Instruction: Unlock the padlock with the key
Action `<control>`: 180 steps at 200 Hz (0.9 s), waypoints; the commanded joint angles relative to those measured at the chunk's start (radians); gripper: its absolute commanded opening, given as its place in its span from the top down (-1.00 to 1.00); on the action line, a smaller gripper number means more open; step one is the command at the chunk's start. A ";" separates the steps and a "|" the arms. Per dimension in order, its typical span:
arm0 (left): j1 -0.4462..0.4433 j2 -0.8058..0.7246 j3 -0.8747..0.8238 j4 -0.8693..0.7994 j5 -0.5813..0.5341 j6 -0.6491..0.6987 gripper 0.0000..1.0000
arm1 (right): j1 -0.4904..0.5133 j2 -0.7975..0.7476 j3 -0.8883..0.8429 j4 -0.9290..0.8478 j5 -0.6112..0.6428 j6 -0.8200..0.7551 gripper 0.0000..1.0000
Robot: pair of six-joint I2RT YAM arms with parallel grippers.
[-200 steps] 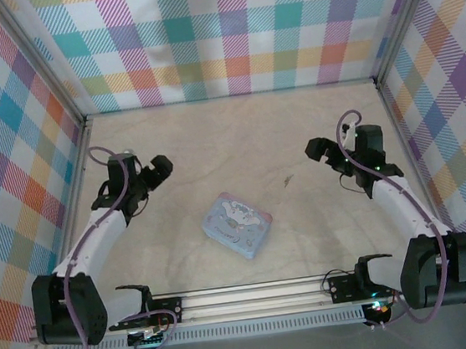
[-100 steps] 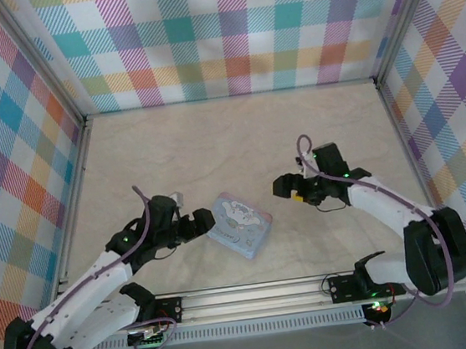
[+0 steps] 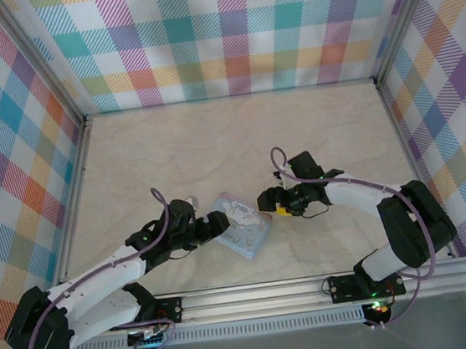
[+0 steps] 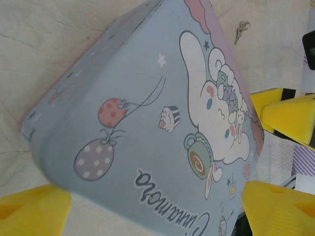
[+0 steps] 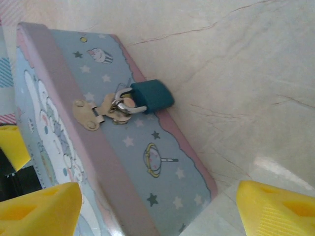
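the left gripper (image 3: 214,225) hovers above the table (image 3: 213,143), at the left side of the pale-blue tin (image 3: 243,228), its jaws spread wide and holding nothing. from the left wrist camera its yellow fingertips (image 4: 29,211) show at the two bottom corners with the tin's near end between them. whether either pad touches the metal i cannot tell. the tin lies flat near the front middle of the table, turned at an angle to the front edge. its lid is printed with a white cartoon dog (image 4: 216,113), two balloons and curly lettering.

the padlock (image 5: 151,96) hangs on the tin's side wall that faces the right arm. it has a small teal body and a silvery shackle threaded through the pale metal clasp (image 5: 91,115), and the shackle looks seated in the body. the body rests against the wall's lower pink rim, just beside the table surface.

the right gripper (image 3: 270,204) is just beside the tin's right side, jaws likewise wide apart and empty. in its wrist view the fingertips stand at either bottom corner, with the padlocked wall between and beyond them, not touching the lock. the key (image 4: 241,31) — small and pale — lies on the bare table beyond the tin's far edge, clear of the tin.
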 commanded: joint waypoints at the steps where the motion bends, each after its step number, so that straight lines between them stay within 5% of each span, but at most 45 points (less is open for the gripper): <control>1: -0.013 0.020 0.051 0.073 -0.039 0.007 -0.80 | 0.018 0.016 0.038 0.017 -0.055 -0.006 -0.58; 72: -0.003 0.225 0.184 0.169 -0.109 0.093 -0.76 | 0.058 0.025 0.042 0.043 -0.099 0.010 -0.39; 113: 0.038 0.415 0.307 0.238 -0.056 0.148 -0.73 | 0.103 0.040 0.032 0.119 -0.109 0.065 -0.37; 149: 0.080 0.564 0.445 0.241 0.009 0.179 -0.71 | 0.119 0.043 0.021 0.159 -0.093 0.092 -0.47; 180: 0.107 0.542 0.481 0.156 -0.018 0.205 -0.76 | 0.112 -0.010 0.019 0.095 -0.016 0.062 -0.69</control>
